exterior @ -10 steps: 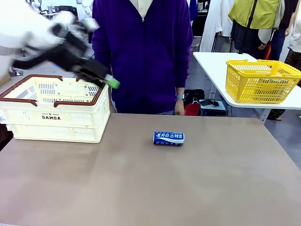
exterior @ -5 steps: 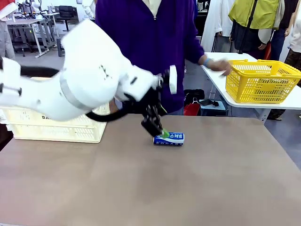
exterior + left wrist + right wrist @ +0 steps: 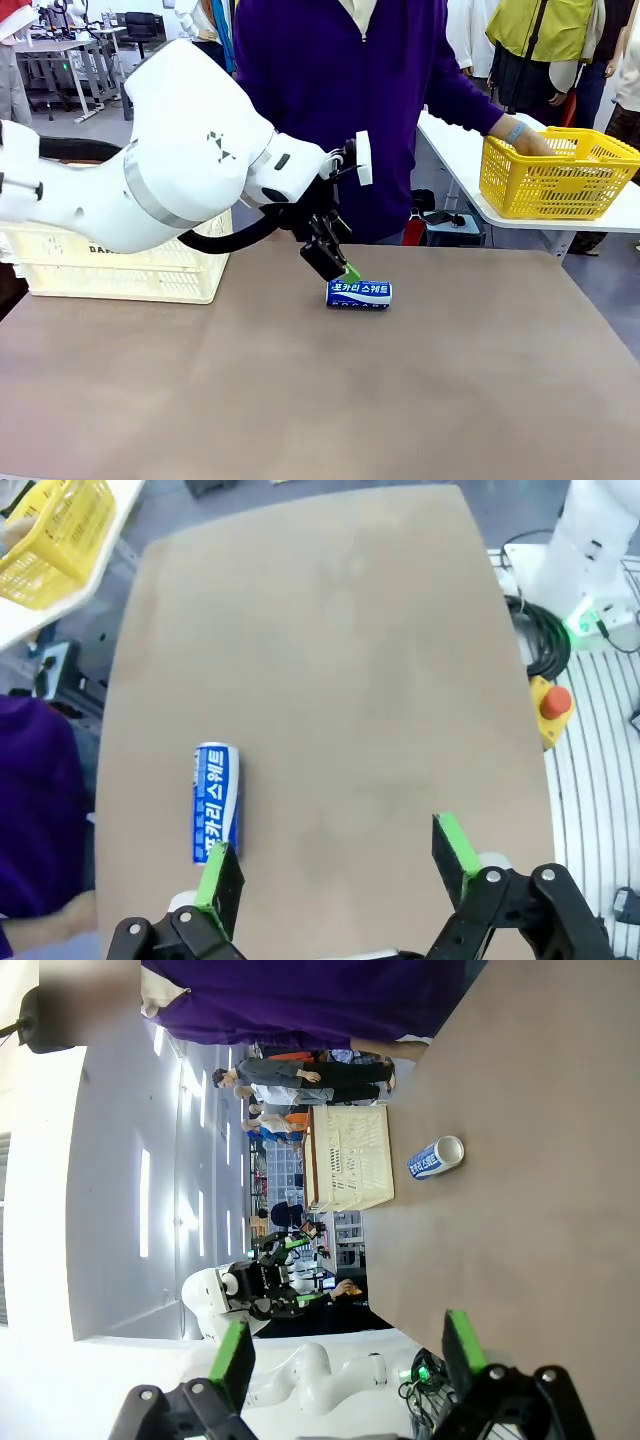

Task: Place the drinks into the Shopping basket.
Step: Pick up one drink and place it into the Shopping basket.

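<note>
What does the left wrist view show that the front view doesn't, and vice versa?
Left wrist adds: a red stop button beside the table, and the left end effector open, the blue can by one pad. Front adds: the Shopping basket and the person's hand in the yellow basket. Both: can, table, yellow basket, end effector.

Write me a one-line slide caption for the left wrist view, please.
Open left gripper above the table, one green pad by the end of a blue drink can on its side.

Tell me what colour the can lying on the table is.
The can is blue with white markings; the left wrist view shows it best.
</note>
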`<state>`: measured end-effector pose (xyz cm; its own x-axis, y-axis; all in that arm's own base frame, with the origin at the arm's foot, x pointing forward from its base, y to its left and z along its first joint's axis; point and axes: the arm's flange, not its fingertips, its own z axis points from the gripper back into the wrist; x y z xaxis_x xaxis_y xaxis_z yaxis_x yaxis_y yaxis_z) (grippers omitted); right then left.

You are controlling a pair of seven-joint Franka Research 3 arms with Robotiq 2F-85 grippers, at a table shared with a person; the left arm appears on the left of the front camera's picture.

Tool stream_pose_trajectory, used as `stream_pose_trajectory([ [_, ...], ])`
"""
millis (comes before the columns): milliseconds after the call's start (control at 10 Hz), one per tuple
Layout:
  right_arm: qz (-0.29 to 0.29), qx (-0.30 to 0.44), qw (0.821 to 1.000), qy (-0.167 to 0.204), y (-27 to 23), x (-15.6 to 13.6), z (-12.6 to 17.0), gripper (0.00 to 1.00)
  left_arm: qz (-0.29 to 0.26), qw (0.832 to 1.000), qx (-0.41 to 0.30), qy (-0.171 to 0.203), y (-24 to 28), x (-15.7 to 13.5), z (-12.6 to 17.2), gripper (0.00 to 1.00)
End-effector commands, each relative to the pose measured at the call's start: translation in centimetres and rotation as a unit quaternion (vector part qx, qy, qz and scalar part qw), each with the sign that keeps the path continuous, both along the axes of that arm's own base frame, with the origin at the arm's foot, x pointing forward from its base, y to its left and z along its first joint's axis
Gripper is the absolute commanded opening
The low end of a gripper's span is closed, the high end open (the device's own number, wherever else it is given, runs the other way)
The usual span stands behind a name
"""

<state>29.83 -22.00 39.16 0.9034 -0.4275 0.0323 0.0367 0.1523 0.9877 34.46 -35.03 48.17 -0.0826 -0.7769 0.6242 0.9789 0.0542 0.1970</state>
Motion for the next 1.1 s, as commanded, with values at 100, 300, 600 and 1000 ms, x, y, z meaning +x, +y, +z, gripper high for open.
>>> stream_pose_trajectory([
  [100,0.005,0.001,1.0,-0.001,0.0,-0.1,0.4,1.0,-0.047,0.993,0.105,0.034,-5.0,7.2,0.6,1.0],
  [300,0.005,0.001,1.0,-0.001,0.0,-0.1,0.4,1.0,-0.033,0.984,0.17,0.05,-9.2,11.4,-1.7,1.0],
  [600,0.005,0.001,1.0,-0.001,0.0,-0.1,0.4,1.0,0.014,0.977,0.204,0.053,-11.7,13.6,-7.0,1.0],
  [1000,0.005,0.001,1.0,-0.001,0.0,-0.1,0.4,1.0,-0.01,0.966,0.257,0.012,-12.9,15.8,-13.2,1.0],
])
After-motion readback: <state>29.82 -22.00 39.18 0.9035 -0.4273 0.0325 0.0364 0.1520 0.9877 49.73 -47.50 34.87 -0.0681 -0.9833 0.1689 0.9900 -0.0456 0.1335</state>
